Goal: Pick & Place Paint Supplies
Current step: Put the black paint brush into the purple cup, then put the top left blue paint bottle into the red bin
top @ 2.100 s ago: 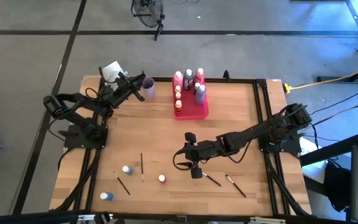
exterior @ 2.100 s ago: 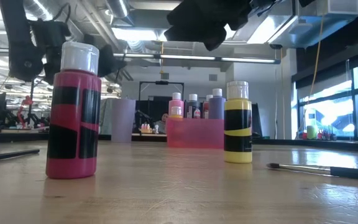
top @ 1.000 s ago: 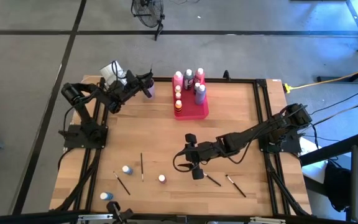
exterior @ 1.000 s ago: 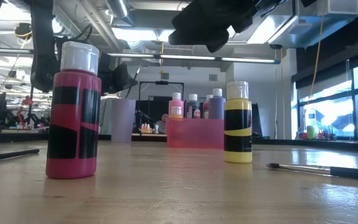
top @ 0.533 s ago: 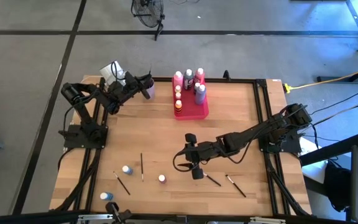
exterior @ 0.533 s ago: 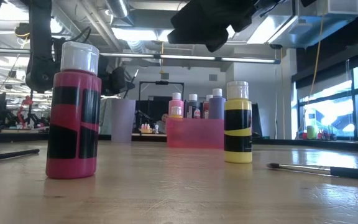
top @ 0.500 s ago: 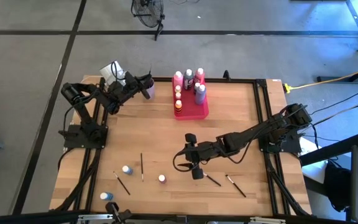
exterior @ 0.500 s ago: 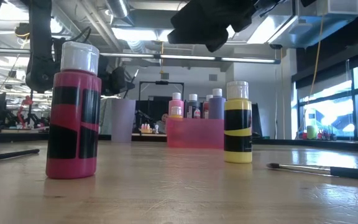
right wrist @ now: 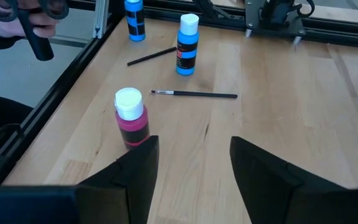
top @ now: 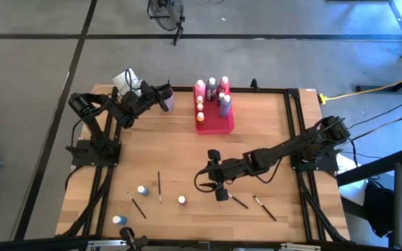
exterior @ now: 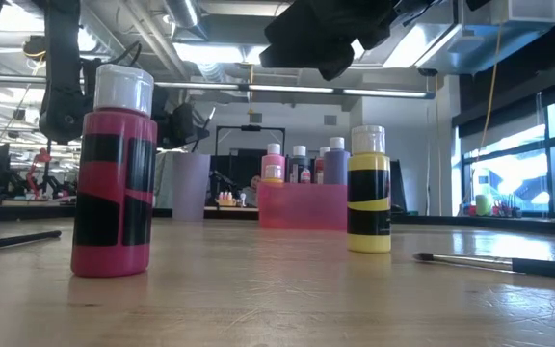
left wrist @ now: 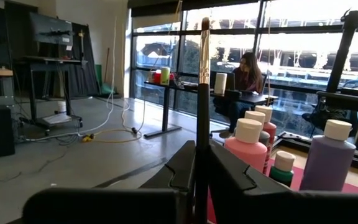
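The left gripper (left wrist: 202,171) is pinching a paintbrush (left wrist: 203,93) upright over the lilac cup (top: 166,98), up at eleven o'clock on the table (top: 257,132). The right gripper (right wrist: 193,163) is hovering near the centre, fingers wide and empty, to the right of a pink bottle (right wrist: 131,116) toward six o'clock.

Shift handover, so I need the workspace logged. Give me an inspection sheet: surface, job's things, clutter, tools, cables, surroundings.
Surface: wooden table, black frame.
Job's things: bottles in the pink tray; loose pink bottle, two blue bottles, several brushes on the wood.
Clutter: lilac cup beside the tray.
Tools: left tool above the cup, shut on a paintbrush held upright; right tool open, to the right of the pink bottle, holding nothing.
Cables: yellow cable on the floor at right.
Surroundings: seated person at a desk; windows behind.
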{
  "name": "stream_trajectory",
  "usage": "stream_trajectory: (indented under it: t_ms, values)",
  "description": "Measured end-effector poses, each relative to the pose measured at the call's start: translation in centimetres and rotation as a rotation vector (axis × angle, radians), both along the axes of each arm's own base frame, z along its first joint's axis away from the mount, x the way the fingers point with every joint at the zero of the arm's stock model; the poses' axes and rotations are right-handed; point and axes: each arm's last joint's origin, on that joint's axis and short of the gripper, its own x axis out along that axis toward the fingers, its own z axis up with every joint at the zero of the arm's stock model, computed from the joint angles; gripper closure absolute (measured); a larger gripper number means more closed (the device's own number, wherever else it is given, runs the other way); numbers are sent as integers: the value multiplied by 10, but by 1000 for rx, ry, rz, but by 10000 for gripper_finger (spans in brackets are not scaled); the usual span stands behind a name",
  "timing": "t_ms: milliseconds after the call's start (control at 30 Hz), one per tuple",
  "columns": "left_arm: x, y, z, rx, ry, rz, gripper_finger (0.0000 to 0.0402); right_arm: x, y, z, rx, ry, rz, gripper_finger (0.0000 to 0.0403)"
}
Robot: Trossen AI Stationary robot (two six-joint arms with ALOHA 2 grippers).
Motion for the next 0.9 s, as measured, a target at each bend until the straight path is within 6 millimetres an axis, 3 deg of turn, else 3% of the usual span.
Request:
stream_trajectory:
  t_ms: [733,900]
  values:
    - [0,-5,-3,-35,-8,-12,331,0,0,0,0,0,1,202]
    - [-1,-7,7,-9,-43,-43,316,0,0,0,0,0,1,202]
